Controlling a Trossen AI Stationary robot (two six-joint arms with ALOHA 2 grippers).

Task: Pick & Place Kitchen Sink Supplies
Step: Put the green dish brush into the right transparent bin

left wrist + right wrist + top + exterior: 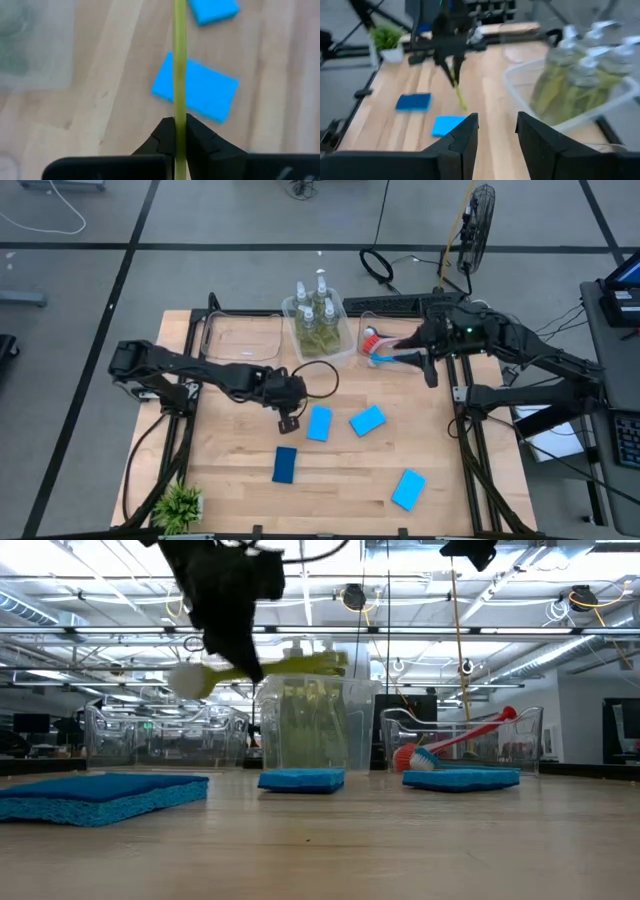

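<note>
Left arm: you have it stretched from the table's left edge toward the middle, wrist bent down, with the left gripper (289, 418) raised above the wood. Its fingers are clenched on the thin handle of a green brush (179, 65); in the low view the brush (290, 666) hangs level in the air, pale head to one side.

Right arm: it reaches in from the right edge, the right gripper (428, 363) beside the small bin (364, 320) holding the red and blue brushes (380, 348). Its fingers (462, 137) stand parted with nothing between them.

Pump bottles (316, 310): four, upright, together in the clear bin (289, 310) at the back centre.

Sponges: four on the bare wood. One sponge (319, 423) lies just beside the left gripper, a second (367, 420) near it, a darker one (285, 465) toward the front, the last (408, 489) well apart at front right.

Open room: you have bare table between the sponges and along the left side. An empty clear tray (240, 338) sits at back left, a potted plant (180, 505) at the front-left corner.
</note>
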